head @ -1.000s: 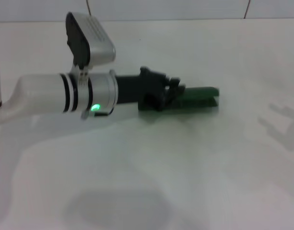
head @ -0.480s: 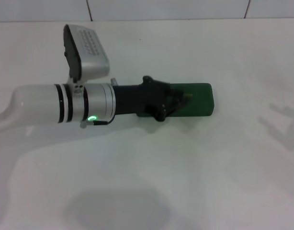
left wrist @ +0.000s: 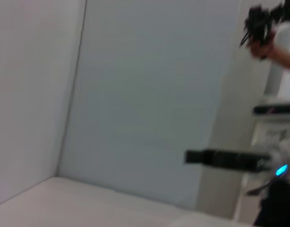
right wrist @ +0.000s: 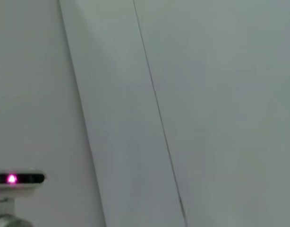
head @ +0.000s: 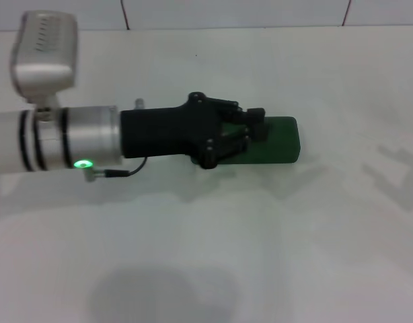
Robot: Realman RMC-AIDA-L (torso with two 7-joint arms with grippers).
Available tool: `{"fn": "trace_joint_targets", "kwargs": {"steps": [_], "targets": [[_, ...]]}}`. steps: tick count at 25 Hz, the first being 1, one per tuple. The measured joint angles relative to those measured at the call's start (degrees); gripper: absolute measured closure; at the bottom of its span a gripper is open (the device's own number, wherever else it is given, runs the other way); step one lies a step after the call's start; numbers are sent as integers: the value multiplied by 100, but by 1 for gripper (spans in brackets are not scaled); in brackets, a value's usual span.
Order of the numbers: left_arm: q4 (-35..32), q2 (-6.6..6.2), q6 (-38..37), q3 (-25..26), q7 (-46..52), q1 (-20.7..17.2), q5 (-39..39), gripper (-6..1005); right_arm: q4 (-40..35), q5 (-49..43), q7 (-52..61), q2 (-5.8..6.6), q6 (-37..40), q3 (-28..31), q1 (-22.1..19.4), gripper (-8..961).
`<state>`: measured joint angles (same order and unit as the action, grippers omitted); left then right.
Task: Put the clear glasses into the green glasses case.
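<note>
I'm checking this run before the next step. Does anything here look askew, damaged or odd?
Nothing stands out. The green glasses case lies flat and shut on the table, with the left gripper over its near end.

My left arm reaches in level from left side, wrist silver with green light lit. Left gripper (head: 255, 129) black, fingers pointing away from arm, drawn close together. My right arm out of the head view.

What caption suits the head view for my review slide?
Left arm's tool reaches over the near end of the closed green glasses case on the white table; no glasses visible.
</note>
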<state>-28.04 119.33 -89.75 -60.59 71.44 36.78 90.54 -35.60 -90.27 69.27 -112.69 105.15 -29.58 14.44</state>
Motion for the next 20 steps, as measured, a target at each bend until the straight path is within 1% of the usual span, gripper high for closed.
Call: {"fn": "trace_joint_targets", "kwargs": {"steps": [2,4,6,8,9,10,11,13,14,18,20], "targets": [[-101,-92,-421,35,255,-109,-24,734,-21,-86,18,-13,-1,-70,64,409],[-150,-188,-925,44,176,-271,-109,720,-80,-247,23,-19,47,-241,164,408],[-335,-285,-1288,60,-143,-543,-232,705,-127,-345,44,-23,151,-506,281,407],[-572,-408,-1405,184,-114,-869,-367,691,-146,-374,62,-38,273,-872,433,406],[-623,-460,-1416,255,-19,-986,-401,644,-163,-391,71,-50,311,-1051,505,405],[-611,-529,-1433,310,80,-1072,-405,597,-241,-481,149,-78,308,-1457,678,405],[-583,-608,-1449,339,172,-1143,-395,549,-241,-481,149,-78,308,-1457,678,404],[-550,-714,-1486,323,281,-1217,-365,455,-303,-605,285,-98,244,-1759,881,403],[-548,-759,-1514,315,326,-1247,-337,446,-323,-650,333,-116,219,-1847,983,378],[-531,-795,-1521,339,344,-1277,-140,408,-364,-729,366,-216,208,-1980,1253,278],[-521,-795,-1517,335,368,-1286,-107,408,-369,-754,365,-246,195,-1999,1342,274]]}}
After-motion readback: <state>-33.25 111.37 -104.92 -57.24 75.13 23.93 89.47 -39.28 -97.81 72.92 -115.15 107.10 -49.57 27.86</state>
